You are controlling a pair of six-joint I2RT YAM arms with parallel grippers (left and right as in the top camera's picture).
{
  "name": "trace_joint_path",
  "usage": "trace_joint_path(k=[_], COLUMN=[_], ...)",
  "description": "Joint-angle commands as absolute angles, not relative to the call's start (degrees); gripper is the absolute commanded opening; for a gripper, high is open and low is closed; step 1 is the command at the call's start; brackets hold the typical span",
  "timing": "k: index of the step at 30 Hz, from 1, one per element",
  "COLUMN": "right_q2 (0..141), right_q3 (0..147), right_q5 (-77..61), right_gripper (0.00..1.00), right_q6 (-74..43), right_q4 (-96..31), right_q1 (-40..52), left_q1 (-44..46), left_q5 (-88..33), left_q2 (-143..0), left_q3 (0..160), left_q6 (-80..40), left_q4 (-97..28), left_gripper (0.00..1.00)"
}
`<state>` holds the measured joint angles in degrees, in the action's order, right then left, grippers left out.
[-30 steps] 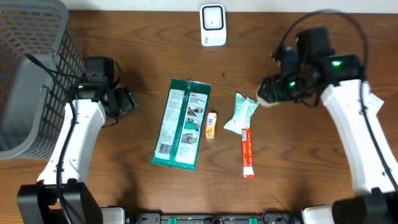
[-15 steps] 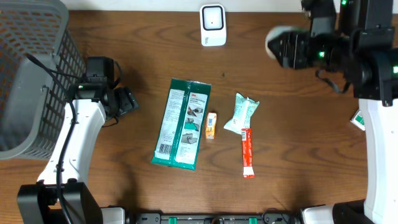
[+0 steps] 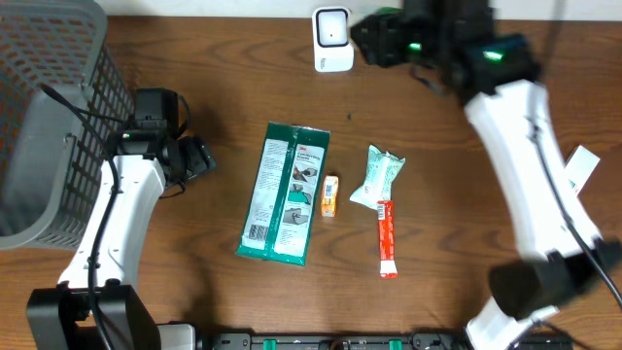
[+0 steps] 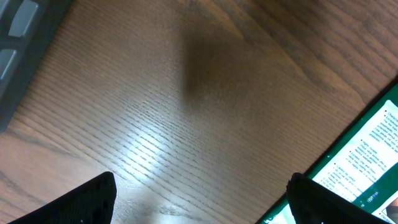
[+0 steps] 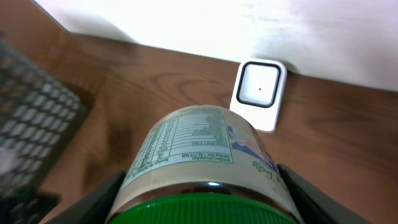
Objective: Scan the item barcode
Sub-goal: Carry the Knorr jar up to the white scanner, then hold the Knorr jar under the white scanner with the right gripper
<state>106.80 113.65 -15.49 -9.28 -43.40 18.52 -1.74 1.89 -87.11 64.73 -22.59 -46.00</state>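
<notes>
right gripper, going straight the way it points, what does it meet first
Probably the white scanner, dead ahead; the held bottle would touch it before the jaws do, though depth is unclear.

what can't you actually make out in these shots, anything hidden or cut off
- Right wrist: the green-lidded jar shows a nutrition panel and only part of the brand label; no barcode in view, and the bottom edge cuts off its lid.
- Overhead: that jar is hidden by the right gripper.
- Left wrist: the green packet is cut off by the right edge, the left gripper by the bottom edge.
- Overhead: print on the small orange box is too small to read.
</notes>
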Motion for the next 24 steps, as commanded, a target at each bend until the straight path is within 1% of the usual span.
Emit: trace_joint_path(k=[1,5,7,11,14,21,24], right_q2=[111.7,118.2,121.1,128.3,133.5,142.5,143.7], right_q3=[113.5,113.5,113.5,113.5,113.5,113.5,113.5], right_q5=[-8.8,4.9,8.0,8.6,8.6,8.5,8.3], right_gripper=[0.01,0.01,0.01,0.01,0.01,0.01,0.01], right_q6=[-10.2,-9.5,-8.4,-8.1,-8.1,-8.1,-8.1], right_q4=[-36.8,-24.9,-18.7,-3.1,6.2,24.0,27.9], right_q1=[21.1,23.5,24.0,24.1,24.0,23.1,22.9], left_q1=[-1.9,-1.9,-1.9,-1.9,-1.9,-1.9,-1.9], left_q5=[2.8,2.8,2.8,2.8,2.8,2.8,2.8], left_q2=[-87.0,-87.0,-87.0,-87.0,-87.0,-87.0,-87.0], left_q3=[65.0,65.0,65.0,65.0,65.0,65.0,65.0], left_q6=[-22.3,-22.3,-22.3,-22.3,-22.3,-22.3,-22.3], left_q4=[-46.0,-46.0,-46.0,-46.0,-46.0,-46.0,-46.0], left_gripper=[0.89,0.89,0.89,0.89,0.89,0.89,0.89])
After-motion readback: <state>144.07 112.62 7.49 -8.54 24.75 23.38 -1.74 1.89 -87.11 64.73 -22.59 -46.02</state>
